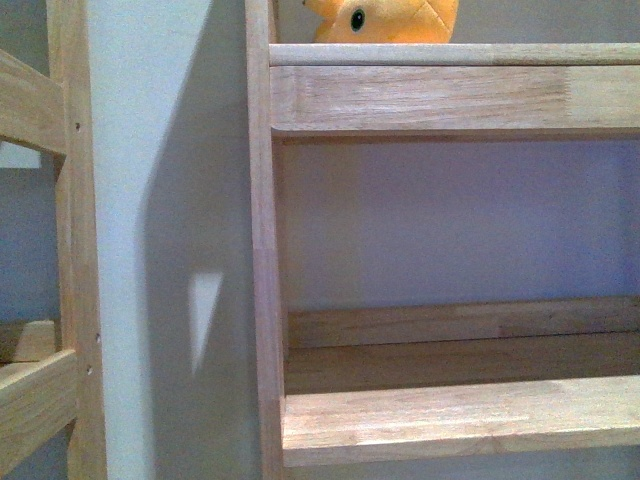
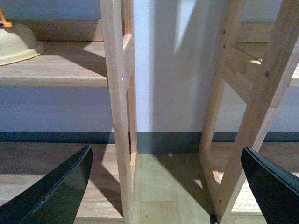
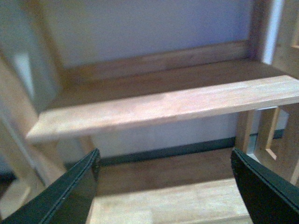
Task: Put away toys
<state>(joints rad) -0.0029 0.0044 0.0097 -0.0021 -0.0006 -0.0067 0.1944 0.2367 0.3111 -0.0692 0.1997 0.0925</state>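
A yellow-orange plush toy (image 1: 385, 20) with a small black eye rests on the top shelf (image 1: 450, 95) of a wooden rack; only its lower part shows at the frame's upper edge. Neither arm appears in the front view. My left gripper (image 2: 166, 161) is open, its dark fingers (image 2: 60, 191) wide apart, facing the gap between two wooden racks with nothing between them. My right gripper (image 3: 163, 172) is open too, its fingers (image 3: 261, 191) spread in front of a bare wooden shelf (image 3: 163, 105). The toy is not in either wrist view.
A second wooden rack (image 1: 60, 250) stands at the left, a strip of pale wall (image 1: 170, 250) between the two. A lower shelf (image 1: 460, 415) of the right rack holds nothing. A cream bowl-shaped thing (image 2: 16, 42) sits on a shelf in the left wrist view. Wooden uprights (image 2: 119, 116) stand close ahead.
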